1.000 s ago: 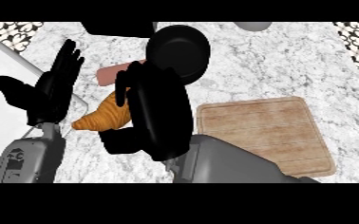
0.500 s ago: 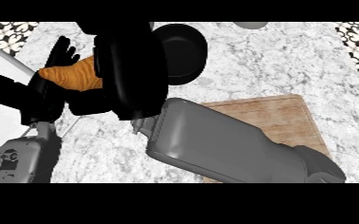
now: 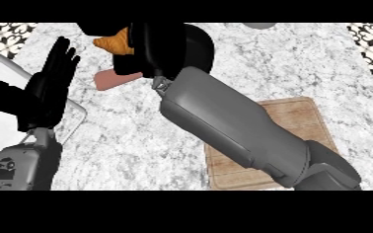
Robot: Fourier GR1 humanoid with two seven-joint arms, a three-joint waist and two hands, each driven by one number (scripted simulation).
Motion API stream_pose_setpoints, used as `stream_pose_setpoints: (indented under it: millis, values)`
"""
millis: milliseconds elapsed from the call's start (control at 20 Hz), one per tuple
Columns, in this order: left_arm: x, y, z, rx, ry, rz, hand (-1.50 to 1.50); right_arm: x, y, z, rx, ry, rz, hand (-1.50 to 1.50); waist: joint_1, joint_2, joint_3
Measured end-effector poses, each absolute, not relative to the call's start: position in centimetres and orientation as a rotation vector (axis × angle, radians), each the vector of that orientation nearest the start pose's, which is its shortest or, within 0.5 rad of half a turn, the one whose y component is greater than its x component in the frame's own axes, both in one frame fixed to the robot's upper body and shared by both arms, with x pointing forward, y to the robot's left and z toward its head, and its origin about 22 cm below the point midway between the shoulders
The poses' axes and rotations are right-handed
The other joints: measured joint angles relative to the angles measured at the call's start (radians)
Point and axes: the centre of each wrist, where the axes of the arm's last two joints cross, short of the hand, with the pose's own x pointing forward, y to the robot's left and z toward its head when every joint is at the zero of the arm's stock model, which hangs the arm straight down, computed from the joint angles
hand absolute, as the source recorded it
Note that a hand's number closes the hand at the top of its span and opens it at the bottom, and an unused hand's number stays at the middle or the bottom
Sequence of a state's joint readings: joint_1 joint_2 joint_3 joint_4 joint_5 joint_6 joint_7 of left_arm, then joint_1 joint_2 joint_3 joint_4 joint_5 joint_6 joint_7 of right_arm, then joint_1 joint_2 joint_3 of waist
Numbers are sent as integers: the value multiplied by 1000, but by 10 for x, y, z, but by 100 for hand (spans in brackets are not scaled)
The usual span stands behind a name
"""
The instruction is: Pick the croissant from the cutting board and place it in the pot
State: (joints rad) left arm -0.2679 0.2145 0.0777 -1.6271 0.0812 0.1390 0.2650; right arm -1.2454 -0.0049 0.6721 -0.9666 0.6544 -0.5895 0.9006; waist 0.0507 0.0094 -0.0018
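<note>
My right hand [image 3: 154, 49] is curled round the golden-brown croissant [image 3: 115, 44], holding it up near the view's top left. The black pot [image 3: 198, 49] lies just right of and behind the hand, mostly hidden by it; its pinkish handle [image 3: 111, 80] sticks out toward the lower left. The wooden cutting board [image 3: 299, 121] lies at the lower right, largely covered by my right forearm, with nothing visible on it. At the left edge my left hand [image 3: 50, 86] rests open, fingers up.
A white tray-like edge [image 3: 73, 116] shows at the left beside my left hand. A grey round object [image 3: 258, 25] peeks in at the top. Patterned tile shows in both top corners of the marble counter [image 3: 131, 143].
My right hand has carried the croissant up and to the right, from the counter's left side to beside the pot. The forearm has swung across the board. The left hand stays put.
</note>
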Motion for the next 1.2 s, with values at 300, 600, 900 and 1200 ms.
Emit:
stream_pose_setpoints:
  millis: [300,600,900,1200]
  values:
    - [294,259,94,163,-1628,25,0,384,32,160,-1136,-1712,663,150,0,3,0]
    - [297,262,89,154,-1632,24,0,410,6,136,-1165,-1645,685,150,9,10,1]
    - [302,256,94,140,-1649,9,0,421,-15,119,-1010,-1538,621,-150,29,19,1]
    - [300,253,96,122,-1656,1,0,424,-29,111,-775,-1566,562,-150,46,24,3]
